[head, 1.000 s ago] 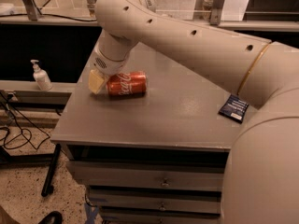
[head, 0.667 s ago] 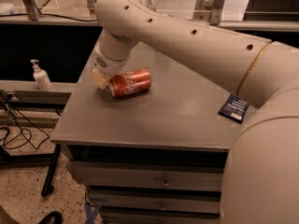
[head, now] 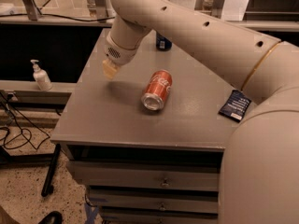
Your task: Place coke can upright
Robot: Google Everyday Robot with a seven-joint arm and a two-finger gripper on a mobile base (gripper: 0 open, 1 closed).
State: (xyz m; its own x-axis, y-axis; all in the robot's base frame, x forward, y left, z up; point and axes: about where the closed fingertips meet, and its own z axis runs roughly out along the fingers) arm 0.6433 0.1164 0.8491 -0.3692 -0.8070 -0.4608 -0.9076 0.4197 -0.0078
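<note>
1. A pump bottle (head: 41, 76) stands at the left edge, beside the table (head: 93, 120).
2. The gripper (head: 110, 69) hangs over the table's upper left part and holds nothing. I cannot tell if it is wide or narrow. The arm (head: 196, 27) slants down to it from the upper right.
3. The coke can (head: 158, 90) lies on its side at the table centre, apart from the gripper. Its long axis runs from upper right to lower left, with a silver end facing lower left.

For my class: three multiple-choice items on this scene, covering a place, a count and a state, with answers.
1. Where is the claw relative to the coke can? A) left of it in the picture, apart B) clamped round it C) directly above it
2. How many cans are on the table? A) one B) two C) four
3. How does the coke can lie? A) upright B) on its side C) crushed flat
Key: 1 A, bare table shows between them; 2 B, the coke can plus a dark blue can behind; 3 B, its silver end faces the camera.
</note>
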